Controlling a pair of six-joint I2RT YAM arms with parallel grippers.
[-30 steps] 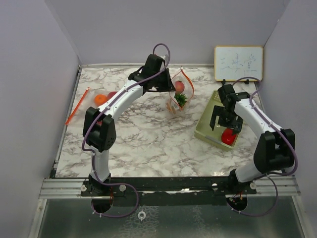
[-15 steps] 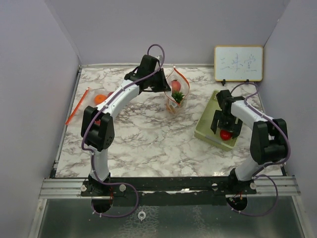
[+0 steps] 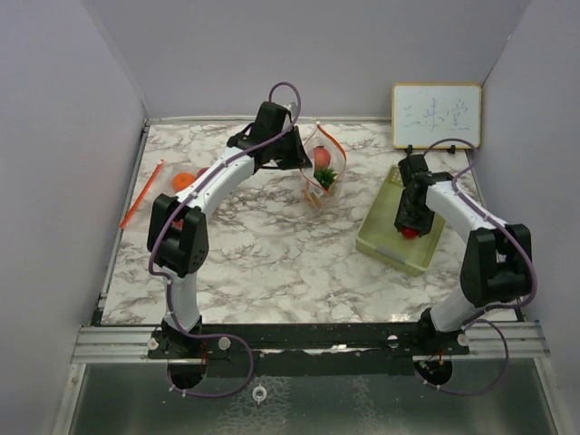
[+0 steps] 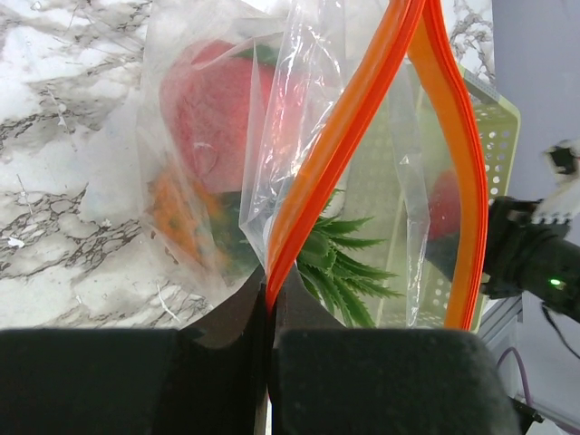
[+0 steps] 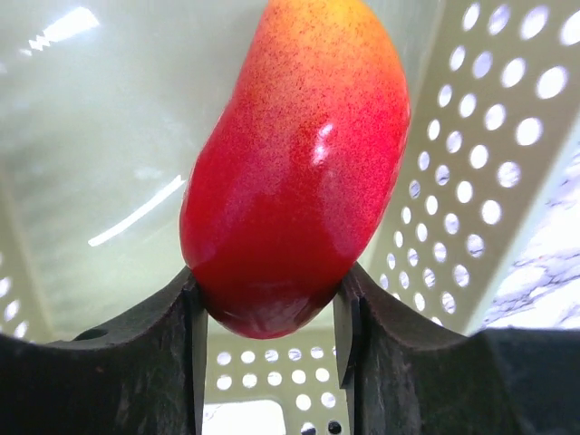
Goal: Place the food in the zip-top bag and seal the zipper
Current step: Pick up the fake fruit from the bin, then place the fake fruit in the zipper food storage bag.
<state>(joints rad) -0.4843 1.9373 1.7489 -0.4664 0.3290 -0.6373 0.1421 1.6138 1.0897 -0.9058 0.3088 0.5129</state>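
Closing over the last second, the right tool went from wide open above the basket to jaws pressed on both lower sides of the red fruit. The fruit is now grasped but remains inside the basket. Judgement: the pick is secured, and lift and transfer to the bag come next.

The left tool is clenched on the bag's orange zipper strip and holds the mouth open and raised off the worktop. Its pose matches that of half a second ago.

Materials and shapes:
- Red fruit: smooth, glossy and elongated, with deep red shading to yellow-orange at the far end. The rounded surface may slip between the flat jaws.
- Basket: pale yellow-green plastic, with side walls pierced by rows of round holes.
- Bag: thin, clear, wrinkled film. It already contains a pink-red round fruit, spiky green leaves and something orange.
- Worktop: marble-patterned, flat.

An orange fruit lies on the worktop beside the left arm.
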